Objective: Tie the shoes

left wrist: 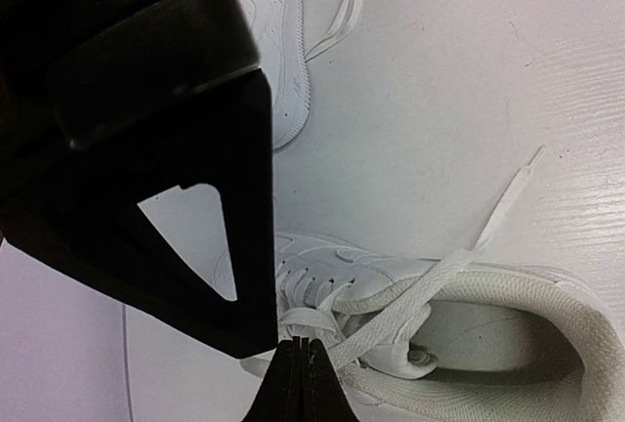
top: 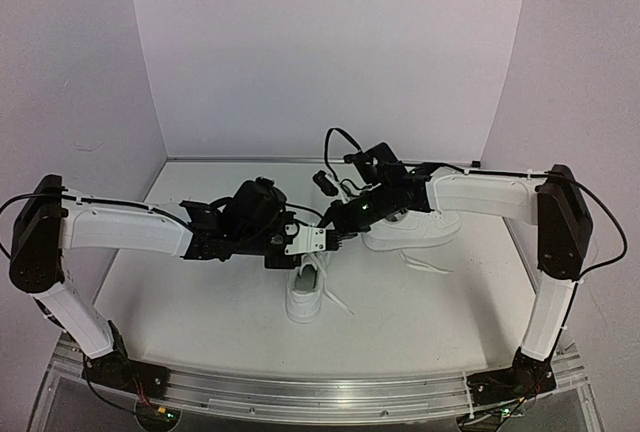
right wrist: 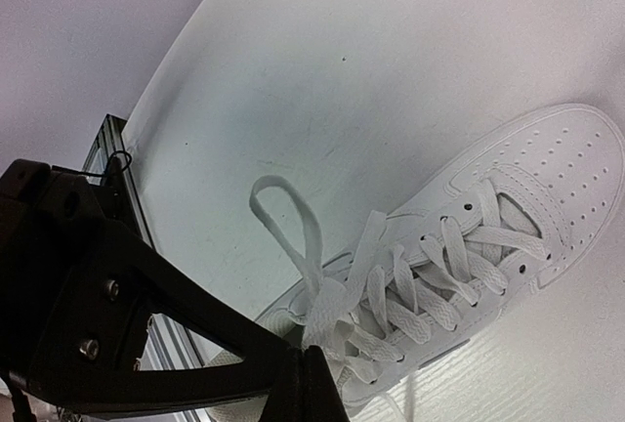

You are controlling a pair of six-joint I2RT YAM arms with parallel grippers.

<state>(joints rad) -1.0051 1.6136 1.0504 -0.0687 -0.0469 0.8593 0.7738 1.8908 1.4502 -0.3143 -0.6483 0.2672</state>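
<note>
Two white shoes lie on the white table. The near shoe (top: pixel 303 297) (left wrist: pixel 508 324) (right wrist: pixel 547 178) sits at centre front, the far shoe (top: pixel 415 227) (left wrist: pixel 278 41) behind it to the right. Both grippers meet just above the near shoe's lacing. My left gripper (top: pixel 322 240) (left wrist: pixel 301 344) is shut, with a fold of the lace (left wrist: pixel 410 310) pinched at its tips. My right gripper (top: pixel 345 220) (right wrist: pixel 312 356) is shut on the same shoe's bunched lace, and a lace loop (right wrist: pixel 293 236) stands out beside it. A loose lace end (left wrist: pixel 508 197) trails over the table.
The other arm's black finger fills the left of each wrist view (left wrist: pixel 146 148) (right wrist: pixel 88 324). An aluminium rail (top: pixel 320 392) (right wrist: pixel 107 148) runs along the near table edge. White walls enclose the back and sides. The far shoe's lace (top: pixel 425 265) lies loose.
</note>
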